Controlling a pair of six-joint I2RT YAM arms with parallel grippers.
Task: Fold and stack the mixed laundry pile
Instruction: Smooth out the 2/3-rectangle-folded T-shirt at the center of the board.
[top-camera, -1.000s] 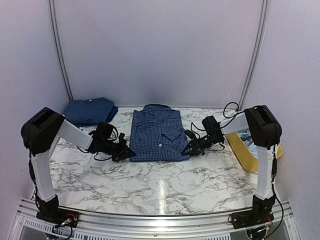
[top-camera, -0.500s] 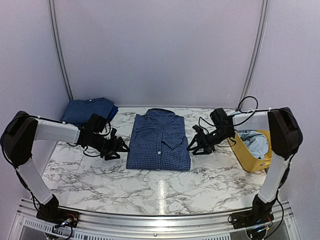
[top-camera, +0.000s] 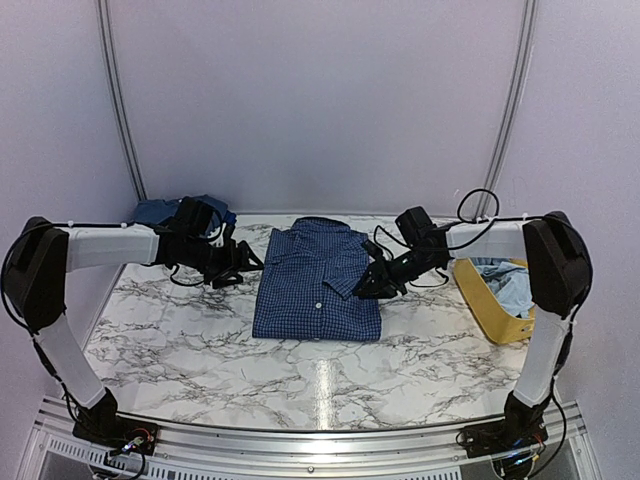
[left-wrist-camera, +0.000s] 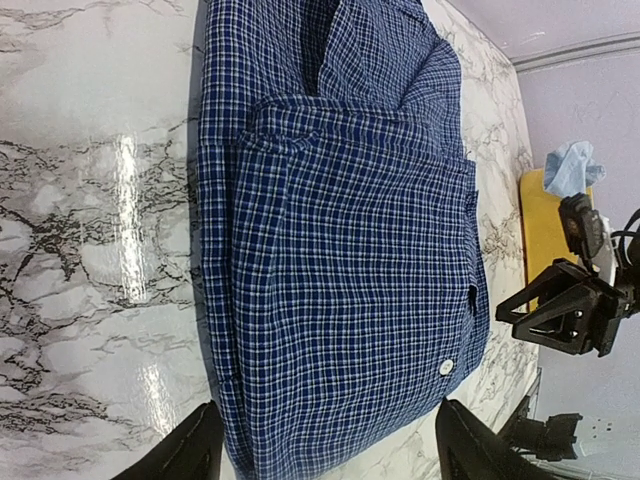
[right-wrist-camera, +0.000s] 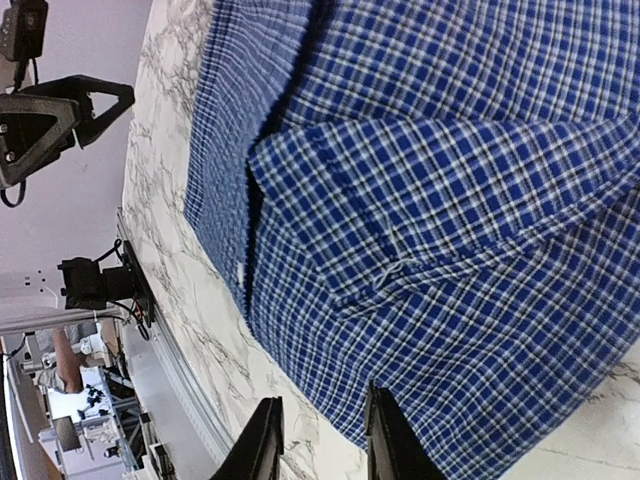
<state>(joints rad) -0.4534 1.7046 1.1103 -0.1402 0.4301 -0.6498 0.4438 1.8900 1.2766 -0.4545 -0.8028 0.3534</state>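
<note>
Navy checked shirt lies folded on the marble desk; my left claw gapes wide, my right claw (over its edge) barely parted.

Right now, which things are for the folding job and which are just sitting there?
For the job: checked shirt, folded dark-blue garment, light-blue garment.
Just sitting there: yellow tub, marble table.

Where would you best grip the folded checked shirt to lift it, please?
I'd take the checked shirt by its two long side edges, left gripper from the left, right gripper from the right, low along the table. It lies flat, a layered rectangle, so pinching all layers should keep it folded.
</note>
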